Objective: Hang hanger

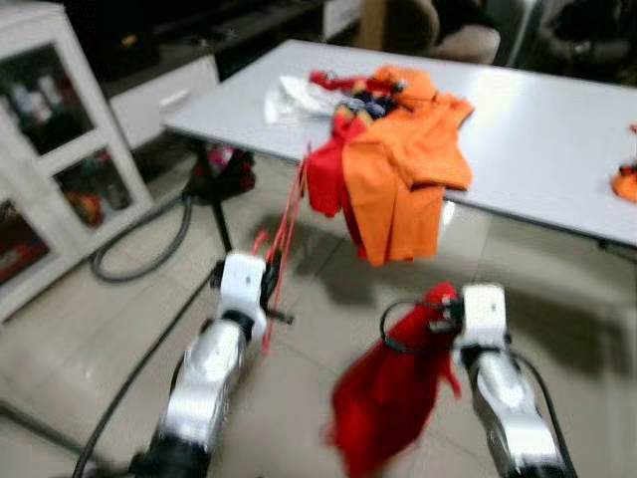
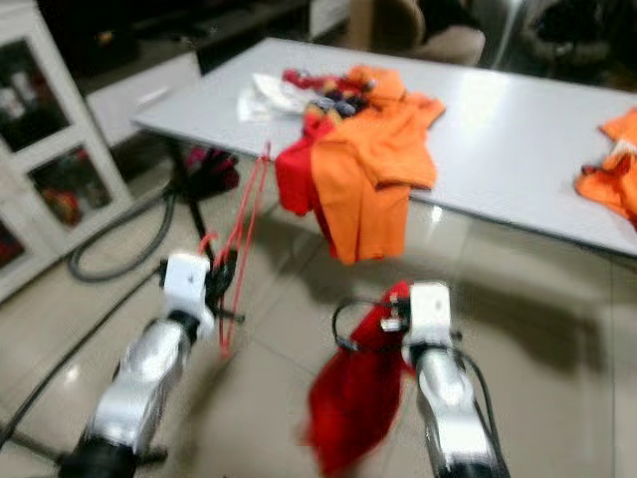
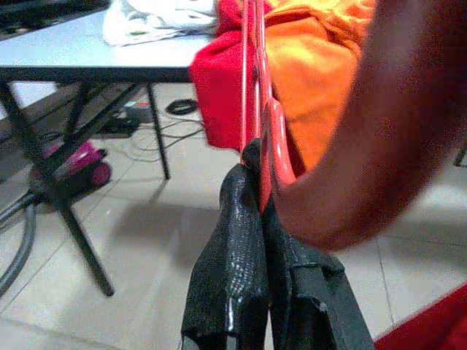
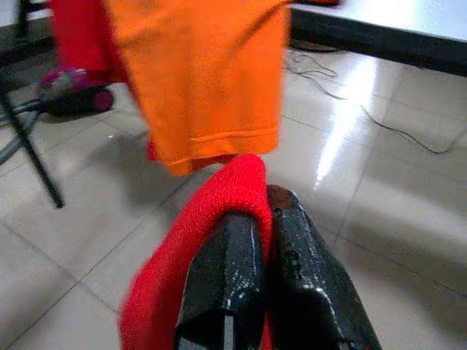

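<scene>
Nearest to me are my two arms. The right gripper (image 4: 264, 211) is clenched on one red cloth (image 1: 383, 398), which hangs down from the fingers over the tiled floor (image 1: 318, 329); in the right wrist view the cloth folds over the top of one black finger. The left gripper (image 3: 257, 171) is clamped on a thin red hanger (image 1: 284, 239); its wire rises from between the pinched fingers towards the table edge, and I can count at least two strands running side by side.

Beyond the grippers I see one white table (image 1: 537, 129). On its near edge lies a heap of clothes: one large orange garment (image 1: 403, 169) draped over the edge and one red garment (image 1: 326, 174) just beside it on my left, also hanging down. Behind them are a crumpled white cloth (image 1: 294, 95) and some mixed items I cannot separate. One more orange piece (image 2: 612, 179) lies at the table's right end.

On my left stands one white cabinet (image 1: 50, 149) with glass doors, a grey hose (image 1: 139, 254) curling on the floor near it.
</scene>
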You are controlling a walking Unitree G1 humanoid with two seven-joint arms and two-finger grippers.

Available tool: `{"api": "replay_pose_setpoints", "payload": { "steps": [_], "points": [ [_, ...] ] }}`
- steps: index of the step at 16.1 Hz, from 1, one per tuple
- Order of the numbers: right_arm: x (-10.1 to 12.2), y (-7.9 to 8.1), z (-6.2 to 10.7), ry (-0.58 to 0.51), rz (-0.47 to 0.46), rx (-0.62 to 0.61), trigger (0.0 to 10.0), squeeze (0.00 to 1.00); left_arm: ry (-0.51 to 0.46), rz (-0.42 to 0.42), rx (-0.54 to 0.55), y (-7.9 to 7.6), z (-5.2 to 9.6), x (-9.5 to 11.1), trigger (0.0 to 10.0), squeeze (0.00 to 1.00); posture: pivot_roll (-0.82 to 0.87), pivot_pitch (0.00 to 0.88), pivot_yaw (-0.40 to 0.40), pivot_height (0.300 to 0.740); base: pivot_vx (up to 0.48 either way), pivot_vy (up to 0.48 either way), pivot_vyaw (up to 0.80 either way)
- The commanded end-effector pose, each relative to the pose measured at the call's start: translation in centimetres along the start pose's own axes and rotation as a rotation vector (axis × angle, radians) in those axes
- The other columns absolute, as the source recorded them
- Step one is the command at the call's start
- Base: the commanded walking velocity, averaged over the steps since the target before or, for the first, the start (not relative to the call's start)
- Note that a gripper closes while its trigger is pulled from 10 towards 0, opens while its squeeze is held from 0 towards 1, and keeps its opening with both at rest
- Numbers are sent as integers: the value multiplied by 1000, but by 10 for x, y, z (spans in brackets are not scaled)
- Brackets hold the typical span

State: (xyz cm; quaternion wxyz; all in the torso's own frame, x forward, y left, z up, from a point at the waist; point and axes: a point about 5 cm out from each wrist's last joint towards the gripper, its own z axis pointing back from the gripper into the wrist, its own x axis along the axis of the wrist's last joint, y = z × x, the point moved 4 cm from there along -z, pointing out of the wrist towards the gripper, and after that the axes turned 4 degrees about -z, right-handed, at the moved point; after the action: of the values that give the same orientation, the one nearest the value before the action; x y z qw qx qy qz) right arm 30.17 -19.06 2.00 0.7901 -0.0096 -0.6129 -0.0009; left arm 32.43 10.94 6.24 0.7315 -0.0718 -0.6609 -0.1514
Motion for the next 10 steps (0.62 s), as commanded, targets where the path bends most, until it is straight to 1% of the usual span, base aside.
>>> {"api": "replay_pose_setpoints", "payload": {
  "steps": [1,3,5,6,7,8,9,10],
  "points": [
    [8,-9,0,-35,10,-25,10000,0,-16,0,-22,-8,-4,5,10000,0,-91,0,34,740,461,0,0],
    [10,-9,1,-41,13,-22,10000,0,-17,2,-21,-8,-4,6,10000,0,-92,0,33,740,459,0,0],
    [27,-8,-2,-90,58,6,10000,0,-20,7,-18,-9,-4,6,10000,0,-93,0,29,740,461,0,0],
    [48,-14,-7,-137,57,-1,10000,0,-21,8,-17,-9,-4,6,10000,0,-93,0,31,740,458,0,0],
    [75,-19,-12,-198,69,-1,10000,0,-22,9,-17,-9,-5,7,10000,0,-93,0,31,740,458,0,0],
    [118,-24,-19,-295,90,13,10000,0,-23,8,-18,-9,-5,7,10000,0,-98,0,33,740,458,0,0],
    [136,-26,-20,-335,98,18,10000,0,-23,7,-19,-9,-5,7,10000,0,-98,0,33,740,458,0,0],
    [194,-30,-21,-447,130,58,10000,0,-26,7,-20,-10,-7,8,10000,0,-99,0,29,740,461,0,0]
  ]
}}
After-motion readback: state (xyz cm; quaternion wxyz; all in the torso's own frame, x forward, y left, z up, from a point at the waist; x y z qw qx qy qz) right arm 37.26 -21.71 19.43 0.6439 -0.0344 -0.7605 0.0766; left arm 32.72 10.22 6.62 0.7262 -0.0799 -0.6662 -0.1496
